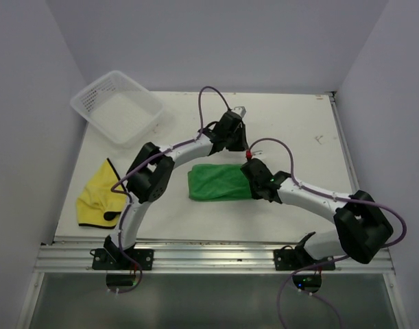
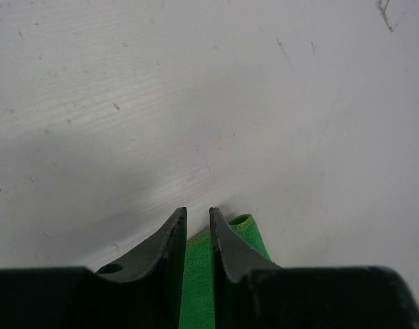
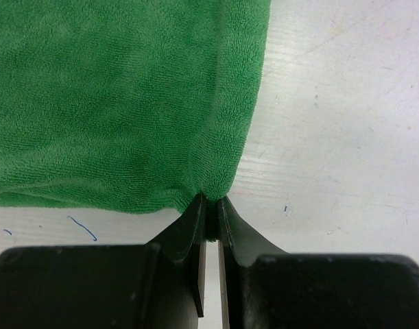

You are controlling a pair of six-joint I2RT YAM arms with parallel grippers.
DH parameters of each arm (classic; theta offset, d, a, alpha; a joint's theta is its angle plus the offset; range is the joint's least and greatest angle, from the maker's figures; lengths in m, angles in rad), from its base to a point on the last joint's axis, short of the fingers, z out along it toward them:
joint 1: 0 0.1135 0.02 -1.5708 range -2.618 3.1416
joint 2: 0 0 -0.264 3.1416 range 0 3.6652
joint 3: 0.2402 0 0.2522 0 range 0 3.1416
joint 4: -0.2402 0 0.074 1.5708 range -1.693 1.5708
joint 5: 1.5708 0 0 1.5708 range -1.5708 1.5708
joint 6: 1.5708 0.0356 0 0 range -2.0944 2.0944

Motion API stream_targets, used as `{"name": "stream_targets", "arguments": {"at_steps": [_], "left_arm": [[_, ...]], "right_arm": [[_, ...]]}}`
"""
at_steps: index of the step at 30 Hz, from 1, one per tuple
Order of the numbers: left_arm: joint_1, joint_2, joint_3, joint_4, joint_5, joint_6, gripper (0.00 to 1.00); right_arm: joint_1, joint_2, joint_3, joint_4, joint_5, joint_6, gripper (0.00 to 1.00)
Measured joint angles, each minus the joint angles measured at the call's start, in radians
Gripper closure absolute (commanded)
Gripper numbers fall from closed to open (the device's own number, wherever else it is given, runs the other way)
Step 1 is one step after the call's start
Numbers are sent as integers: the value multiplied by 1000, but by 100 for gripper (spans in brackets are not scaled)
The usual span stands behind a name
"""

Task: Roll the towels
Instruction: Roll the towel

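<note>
The right gripper (image 3: 210, 202) is clamped on a corner of the green towel (image 3: 113, 103); the left gripper (image 2: 197, 214) is almost closed over it (any hold: cannot tell).

We see the green towel (image 1: 216, 182) lying flat, a folded rectangle of soft terry. The yellow towel (image 1: 98, 197), black along its edge, lies crumpled well apart to its left.

The green towel (image 3: 113, 103) is matt, nubby terry cloth; the table (image 2: 195, 103) is scuffed matt white. The basket (image 1: 92, 88) is plastic mesh.
</note>
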Motion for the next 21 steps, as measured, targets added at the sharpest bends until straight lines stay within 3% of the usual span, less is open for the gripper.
{"name": "stream_targets", "arguments": {"at_steps": [13,21], "left_arm": [[24,-155,-180,33,-20,39,80],[29,-215,-313,59,-11,61,99]], "right_arm": [[180,163,106,-59,180,-1,100],[263,257,175,-105,262,-5,100]]}}
